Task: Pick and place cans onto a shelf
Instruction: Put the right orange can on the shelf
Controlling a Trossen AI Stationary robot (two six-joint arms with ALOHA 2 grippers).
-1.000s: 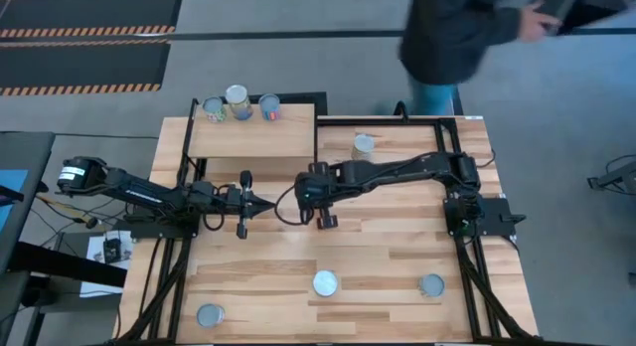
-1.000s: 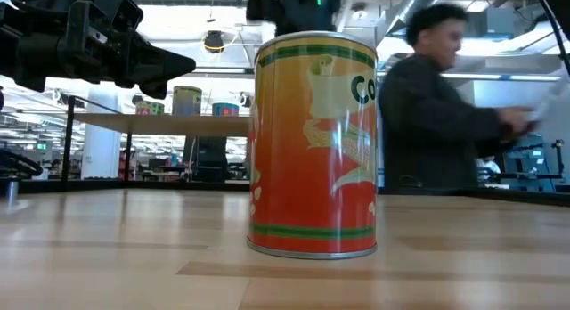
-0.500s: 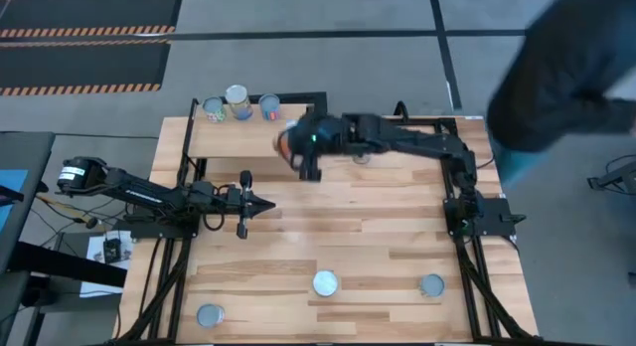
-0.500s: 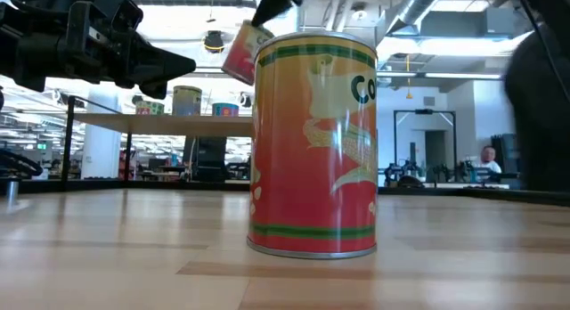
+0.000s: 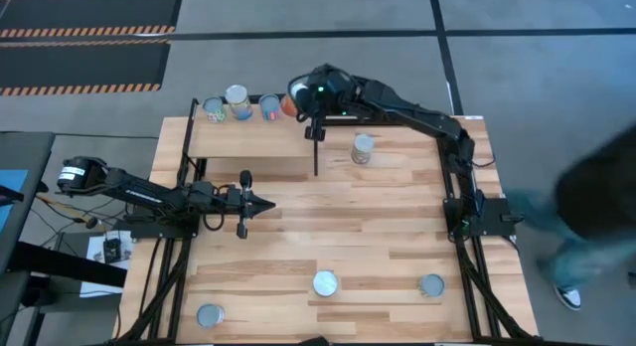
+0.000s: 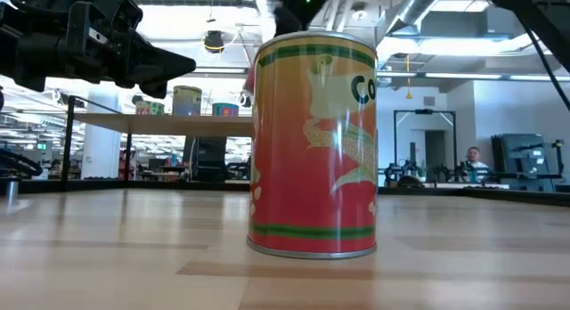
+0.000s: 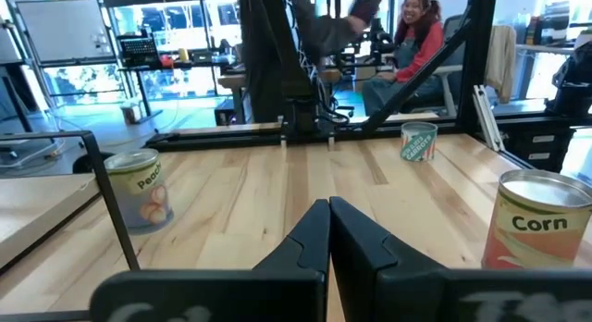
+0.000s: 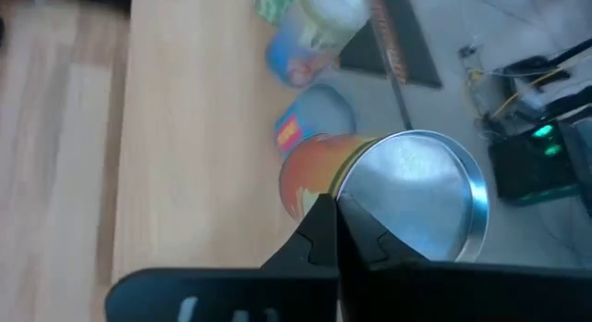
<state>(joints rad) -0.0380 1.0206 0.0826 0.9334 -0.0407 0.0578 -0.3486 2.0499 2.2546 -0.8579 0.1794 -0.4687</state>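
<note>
Right gripper (image 5: 298,99) is over the back right corner of the shelf (image 5: 253,137), clenched on an orange-red can (image 8: 319,169) tipped on its side, silver end showing. Three cans (image 5: 238,103) stand in a row along the shelf's back edge, just beside it. Left gripper (image 5: 260,206) rests mid-table with fingers pressed together, empty. Four more cans sit on the table (image 5: 388,237), one (image 5: 363,147) near the shelf.

In the low view, most of the right arm is out of frame above the big orange can. A person (image 5: 596,217) at three o'clock in the high view is blurred and cut off. The shelf cans (image 8: 314,30) in the right wrist view are blurred, labels unreadable.
</note>
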